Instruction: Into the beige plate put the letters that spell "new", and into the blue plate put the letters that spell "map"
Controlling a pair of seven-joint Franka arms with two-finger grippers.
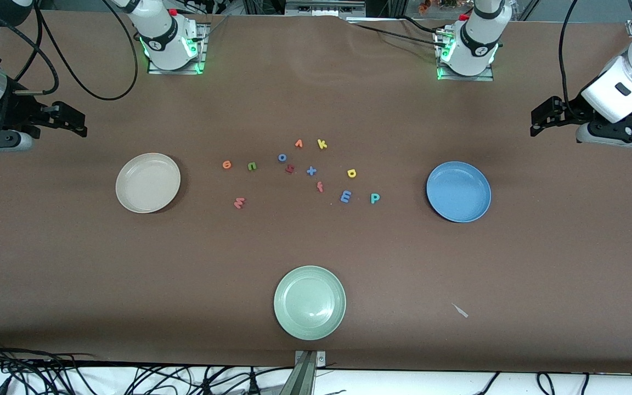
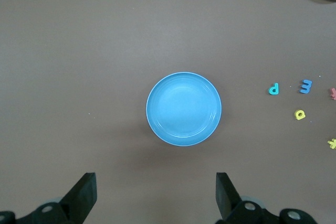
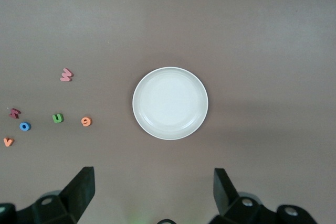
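The beige plate (image 1: 148, 182) (image 3: 170, 103) lies toward the right arm's end, the blue plate (image 1: 458, 191) (image 2: 184, 108) toward the left arm's end. Between them lie the orange "e" (image 1: 226, 164), green "n" (image 1: 252, 165), pinkish "w" (image 1: 239, 203), blue "m" (image 1: 345, 196), yellow "a" (image 1: 351, 173) and teal "p" (image 1: 374, 198). Both plates hold nothing. My right gripper (image 1: 72, 119) (image 3: 153, 187) hangs open, high near the beige plate. My left gripper (image 1: 543, 118) (image 2: 156, 190) hangs open, high near the blue plate. Neither holds anything.
Among the letters also lie an orange "v" (image 1: 298, 144), yellow "k" (image 1: 322, 144), blue "o" (image 1: 282, 157), blue "x" (image 1: 311, 170), red "f" (image 1: 320, 187) and a dark red letter (image 1: 289, 169). A pale green plate (image 1: 309, 302) sits nearest the front camera. A white scrap (image 1: 460, 310) lies beside it.
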